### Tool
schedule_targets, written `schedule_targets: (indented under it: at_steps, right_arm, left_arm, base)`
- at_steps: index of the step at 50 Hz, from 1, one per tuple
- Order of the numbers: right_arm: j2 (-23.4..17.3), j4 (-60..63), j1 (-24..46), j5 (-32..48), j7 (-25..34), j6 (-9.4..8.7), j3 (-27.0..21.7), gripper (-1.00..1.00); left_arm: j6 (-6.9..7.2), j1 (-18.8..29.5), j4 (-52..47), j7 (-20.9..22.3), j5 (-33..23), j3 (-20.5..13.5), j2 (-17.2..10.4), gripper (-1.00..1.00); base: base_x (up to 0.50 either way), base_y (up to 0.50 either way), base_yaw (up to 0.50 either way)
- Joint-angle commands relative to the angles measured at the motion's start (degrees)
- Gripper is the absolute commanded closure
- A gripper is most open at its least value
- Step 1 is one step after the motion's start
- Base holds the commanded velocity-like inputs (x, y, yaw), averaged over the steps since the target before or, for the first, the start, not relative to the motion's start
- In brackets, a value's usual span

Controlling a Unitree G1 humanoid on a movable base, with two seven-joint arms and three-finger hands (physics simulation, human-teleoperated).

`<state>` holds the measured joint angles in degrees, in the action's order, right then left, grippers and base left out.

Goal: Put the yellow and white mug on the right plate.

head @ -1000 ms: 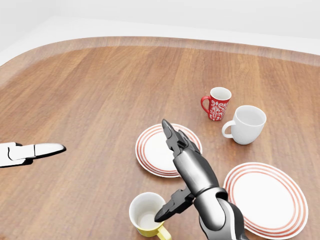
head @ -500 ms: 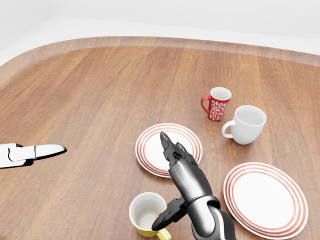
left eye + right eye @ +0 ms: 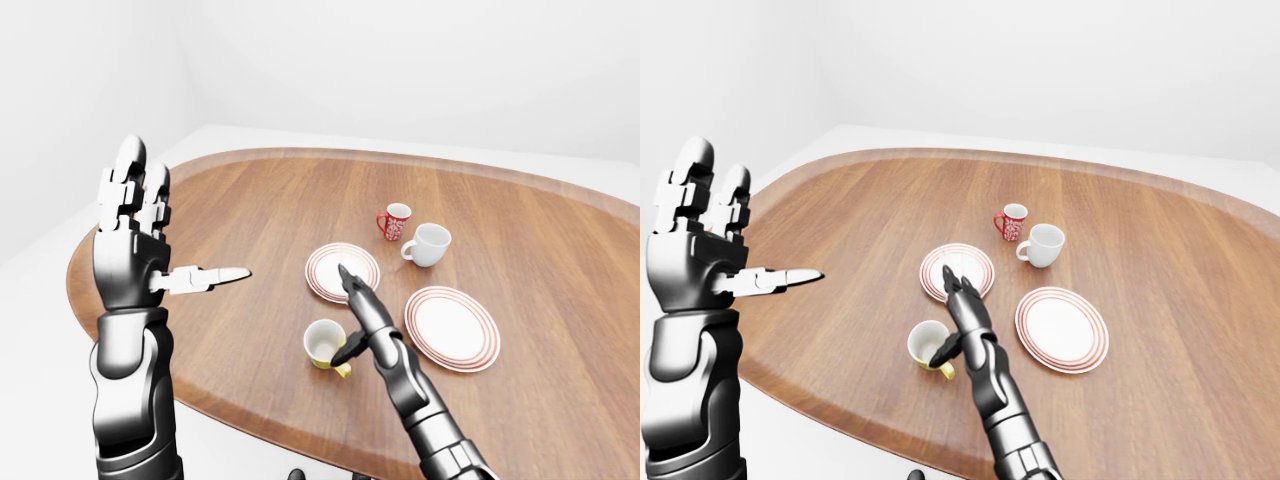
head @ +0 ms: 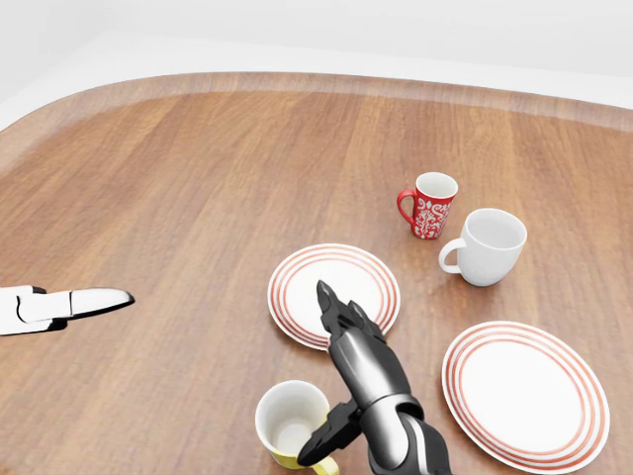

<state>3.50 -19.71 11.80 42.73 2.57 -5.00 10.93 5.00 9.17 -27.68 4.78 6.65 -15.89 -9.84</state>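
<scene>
A red mug [image 4: 430,205] stands beside a white mug [image 4: 488,246] near the left plate [image 4: 297,287].

Glossy dark-grey segmented arms; left hand [image 3: 135,240] has a pale thumb, right hand [image 3: 362,318] seemingly all dark.

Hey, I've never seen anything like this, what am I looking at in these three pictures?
A simulated humanoid robot, seen through three cameras on its own head. Its left hand is raised, fingers spread, holding nothing. Its right hand reaches over a wooden table, fingers open beside a yellow and white mug, not gripping it. Also on the table: two red-ringed plates, the left one and the right one, a red patterned mug and a white mug.
</scene>
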Motion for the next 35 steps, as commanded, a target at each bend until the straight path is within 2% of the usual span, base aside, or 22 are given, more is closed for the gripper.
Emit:
schedule_targets:
  at_steps: [1,8,16,17,22,35]
  right_arm:
    - [0.7,-3.7,0.8,0.2,-1.3,0.00,0.4,-1.00]
    - [0.8,-3.9,0.2,0.4,-1.3,0.02,0.8,-1.00]
    - [1.2,-6.9,1.0,-0.2,-1.8,1.51,0.7,-1.00]
    - [1.3,-8.5,1.5,-0.6,-2.2,2.31,0.6,-1.00]
    - [1.7,-6.4,0.4,-0.5,-1.0,1.44,1.2,-1.00]
    - [2.1,-10.5,1.6,-0.5,-1.9,3.32,1.3,-1.00]
  left_arm:
    - [0.00,-0.1,-0.4,0.2,-0.2,0.1,0.1,-0.88]
    - [0.00,0.1,0.4,0.1,-0.1,-0.1,0.0,-0.89]
    - [0.00,-0.1,0.1,0.3,-0.2,0.1,0.1,-0.88]
    - [0.00,-0.2,0.1,0.3,-0.2,0.1,0.1,-0.88]
    - [0.00,-0.1,-0.1,0.3,-0.2,0.0,0.0,-0.88]
    - [0.00,-0.3,-0.7,0.5,-0.3,0.2,0.2,-0.88]
  base:
    - [0.00,0.00,0.00]
    - [0.00,0.00,0.00]
    - [0.00,0.00,0.00]
    - [0.00,0.00,0.00]
    - [0.00,0.00,0.00]
    - [0.00,0.00,0.00]
